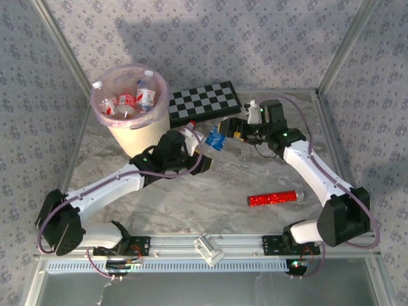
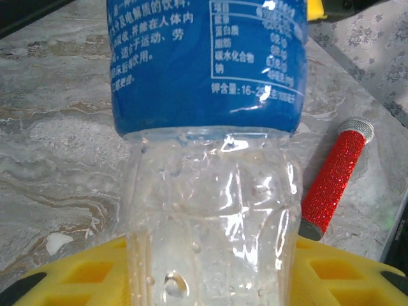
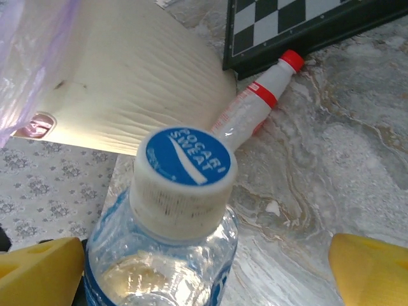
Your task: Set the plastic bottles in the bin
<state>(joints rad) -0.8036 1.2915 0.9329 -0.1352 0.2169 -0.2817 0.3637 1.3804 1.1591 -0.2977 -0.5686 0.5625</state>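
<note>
A clear plastic bottle with a blue label [image 2: 204, 64] stands between my left gripper's [image 2: 210, 271] yellow fingers, which press its clear lower body on both sides. From above, this bottle [image 1: 217, 139] hangs between both grippers, right of the bin [image 1: 143, 137]. My right gripper [image 3: 191, 274] is open around the same bottle's blue-and-white cap [image 3: 183, 166], its fingers well apart. Another bottle with a red cap [image 3: 255, 105] lies on the table against the bin's cream wall [image 3: 140, 70]. Several bottles [image 1: 127, 99] lie inside the pink-lined bin.
A black-and-white checkerboard [image 1: 204, 102] lies behind the grippers, beside the bin. A red glittery tube [image 1: 274, 198] lies on the marble table near the right arm and shows beside the held bottle [image 2: 335, 175]. Metal frame rails border the table.
</note>
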